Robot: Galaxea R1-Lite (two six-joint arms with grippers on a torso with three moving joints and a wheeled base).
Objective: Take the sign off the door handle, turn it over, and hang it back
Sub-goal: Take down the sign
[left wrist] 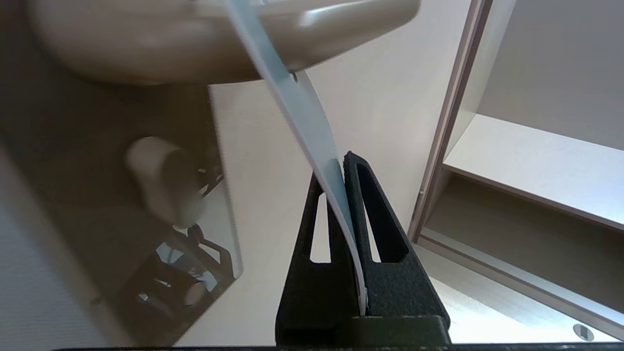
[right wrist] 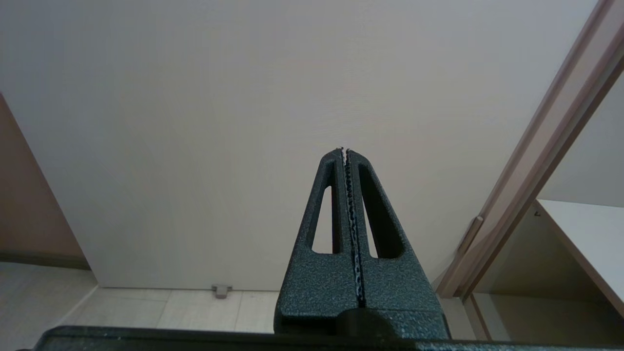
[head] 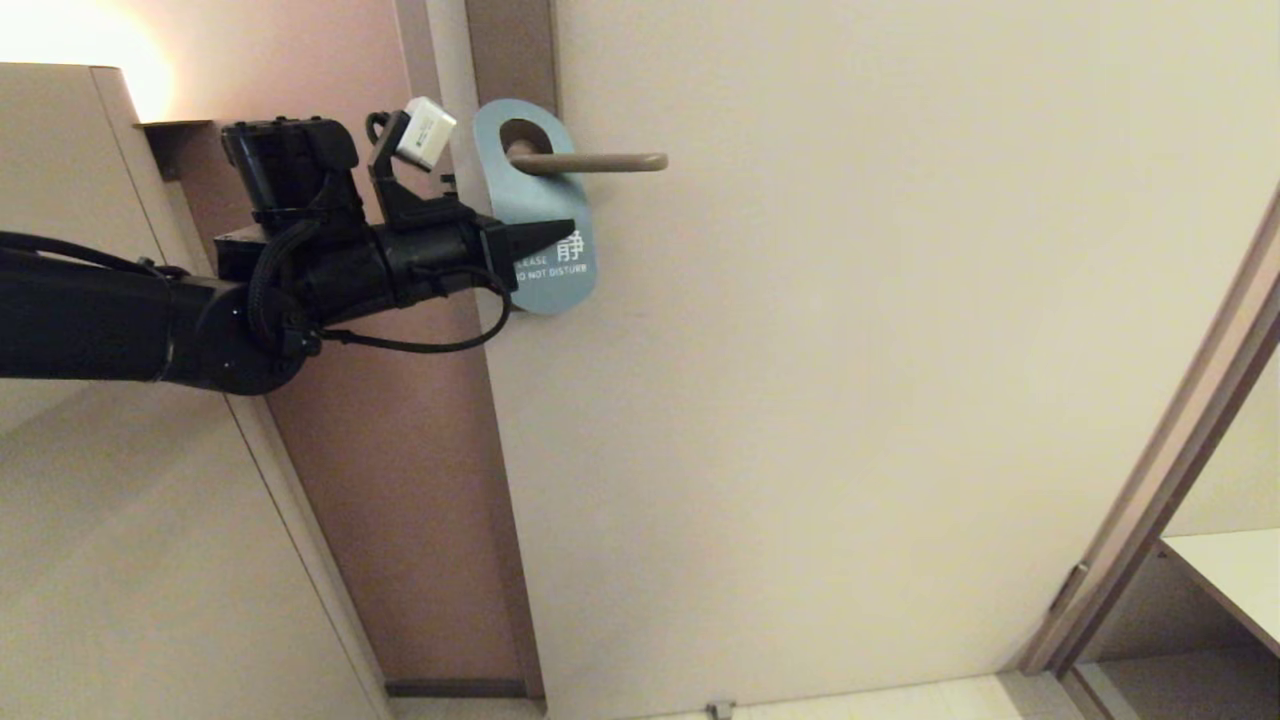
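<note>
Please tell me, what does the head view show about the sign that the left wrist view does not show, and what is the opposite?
Only the head view shows the blue face of the sign with its white text, and its oval hole around the door handle.

Only the left wrist view shows the sign edge-on, bent and pinched between the fingers of the left gripper.

Both show the sign hanging on the handle while the left gripper grips its lower part.
</note>
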